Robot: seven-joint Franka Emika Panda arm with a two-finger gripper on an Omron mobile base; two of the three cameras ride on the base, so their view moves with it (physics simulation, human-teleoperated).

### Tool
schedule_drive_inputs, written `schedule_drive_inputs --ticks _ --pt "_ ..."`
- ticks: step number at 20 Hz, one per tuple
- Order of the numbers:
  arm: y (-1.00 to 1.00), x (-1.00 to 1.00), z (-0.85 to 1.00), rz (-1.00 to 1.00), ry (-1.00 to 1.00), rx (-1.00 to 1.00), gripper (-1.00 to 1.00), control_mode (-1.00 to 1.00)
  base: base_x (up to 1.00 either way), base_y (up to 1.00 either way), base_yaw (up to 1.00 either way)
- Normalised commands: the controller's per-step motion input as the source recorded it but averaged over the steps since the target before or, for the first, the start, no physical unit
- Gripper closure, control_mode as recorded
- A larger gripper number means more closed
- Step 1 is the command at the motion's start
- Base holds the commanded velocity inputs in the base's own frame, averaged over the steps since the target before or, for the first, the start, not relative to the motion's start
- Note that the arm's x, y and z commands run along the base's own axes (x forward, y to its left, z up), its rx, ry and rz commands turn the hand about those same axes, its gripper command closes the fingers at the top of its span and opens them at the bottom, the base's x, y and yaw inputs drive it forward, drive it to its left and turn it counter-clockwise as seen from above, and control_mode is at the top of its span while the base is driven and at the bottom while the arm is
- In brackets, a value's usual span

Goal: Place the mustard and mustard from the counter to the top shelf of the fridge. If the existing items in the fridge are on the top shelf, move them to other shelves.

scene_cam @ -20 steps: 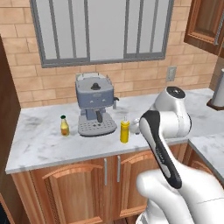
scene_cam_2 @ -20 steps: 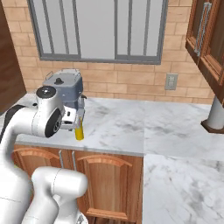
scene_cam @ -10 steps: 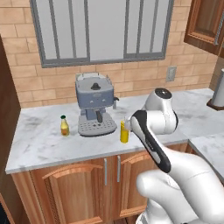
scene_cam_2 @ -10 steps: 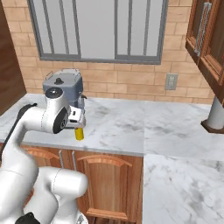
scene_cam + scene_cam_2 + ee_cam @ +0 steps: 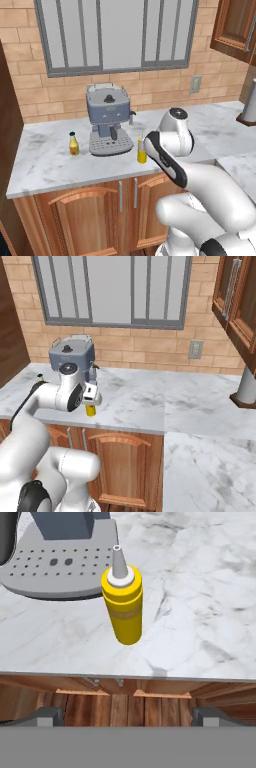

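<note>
A brick-walled kitchen with a grey-framed window (image 5: 115, 35) sits behind the marbled counter (image 5: 50, 170) where we are at work. We are on the opening step — reaching for the first of the mustards, with the gripper (image 5: 125, 719) hanging above and just in front of the tall yellow squeeze bottle (image 5: 123, 604), its jaws spread as wide as they go and holding nothing.

That bottle stands upright near the counter's front edge, just beside the tray of the blue-grey coffee machine (image 5: 106, 117). In the hand view it sits roughly centred between the two finger tips, its pale nozzle pointing up at us.

The next move, as we judge it, calls for a drop straight down so the fingers straddle the bottle's body below the cap, then a squeeze firm enough to lift it without tipping it against the machine. After that comes the carry to the fridge.

The count: two mustards — the tall yellow one under the hand and a shorter amber bottle with a dark cap (image 5: 74, 144), well apart on the far side of the machine. One coffee machine, one wall socket (image 5: 195, 84), one grey post (image 5: 247, 387) at the counter's far end.
</note>
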Motion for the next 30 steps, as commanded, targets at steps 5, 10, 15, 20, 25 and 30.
schedule_drive_inputs --ticks 5,10,15,20,25,30 --pt "0.0 0.27 -0.23 0.0 0.01 0.0 -1.0 -1.0 0.0 0.0 0.0" --pt "0.0 0.21 -0.12 0.0 0.01 0.0 -1.0 -1.0 0.0 0.0 0.0" --pt "0.01 0.19 -0.08 0.0 0.0 0.0 -1.0 -1.0 0.0 0.0 0.0" --pt "0.11 0.18 -0.14 0.0 -0.02 0.0 -1.0 -1.0 0.0 0.0 0.0" --pt "0.21 0.19 -0.15 0.0 -0.04 0.0 -1.0 -1.0 0.0 0.0 0.0" --pt "0.09 0.2 -0.09 0.0 -0.03 0.0 -1.0 -1.0 0.0 0.0 0.0"
